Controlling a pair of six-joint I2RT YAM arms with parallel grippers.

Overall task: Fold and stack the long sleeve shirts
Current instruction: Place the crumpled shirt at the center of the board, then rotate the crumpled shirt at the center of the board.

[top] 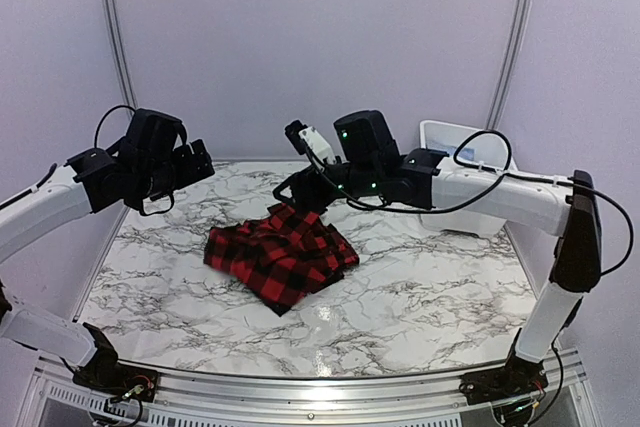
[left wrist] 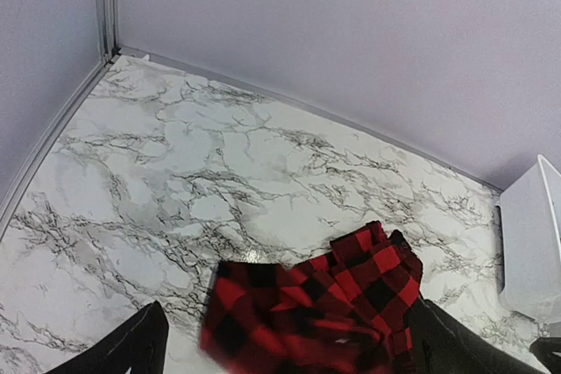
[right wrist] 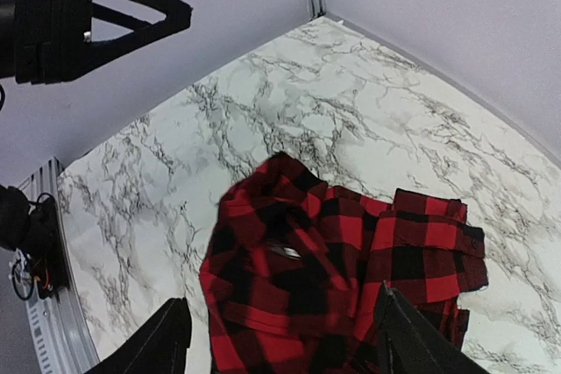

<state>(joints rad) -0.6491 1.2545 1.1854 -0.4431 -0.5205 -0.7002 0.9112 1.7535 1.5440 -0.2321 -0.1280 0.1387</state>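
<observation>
Right gripper (top: 292, 190) hangs open just over the far edge of the red-and-black check shirt (top: 283, 255), its arm stretched in from the right. That shirt lies bunched in the middle of the desk (top: 430, 292). Left gripper (top: 198, 162) is open too, held high on the left.

Bright, even light; slight blur on shirt (left wrist: 316, 313)

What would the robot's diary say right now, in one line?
red-and-black checked flannel shirt: bunched on marble table | left hand: open, raised aside | right hand: open, above shirt
</observation>
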